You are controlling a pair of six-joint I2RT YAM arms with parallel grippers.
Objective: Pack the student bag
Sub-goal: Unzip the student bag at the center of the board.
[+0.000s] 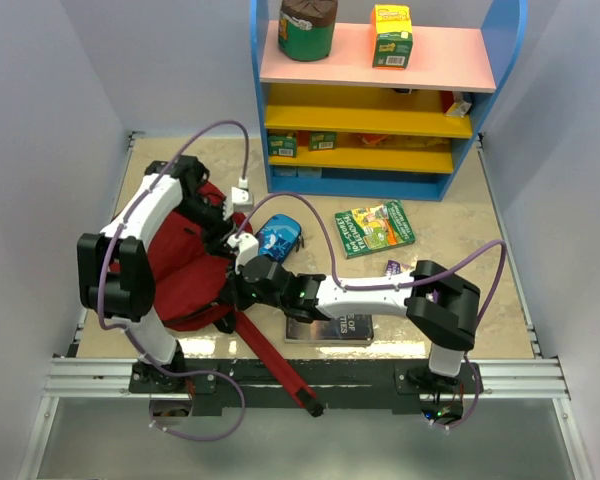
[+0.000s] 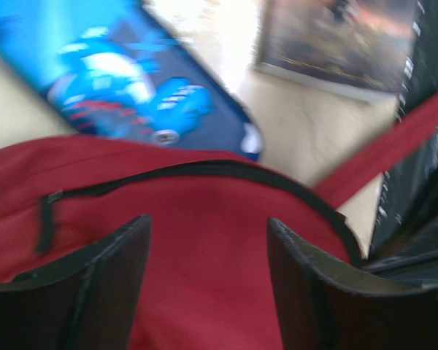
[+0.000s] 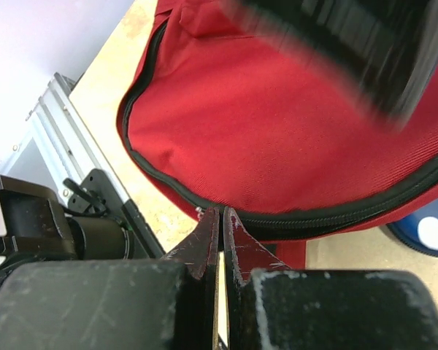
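Bag (image 1: 180, 270), dark red, lies slumped on the left part of the table (image 1: 460, 300), near its front edge, with one long strap (image 1: 280, 365) trailing past that edge toward the arm bases. A blue case (image 1: 278, 235) lies just beside the bag's right side. The left gripper (image 2: 208, 222) hangs over the bag's red fabric with its jaws wide apart and nothing between them. Its wrist view shows a curved black zipper (image 2: 204, 169) just ahead of the fingers, and the case beyond it. The right gripper (image 3: 220, 213) reaches in from the right, low over the table. Its jaws are pressed together and their tips are set against the bag's zipper seam at the lower edge. I cannot tell whether any fabric is pinched there. A green book (image 1: 375, 228) lies farther right, well apart from the bag, in front of a shelf (image 1: 440, 60).
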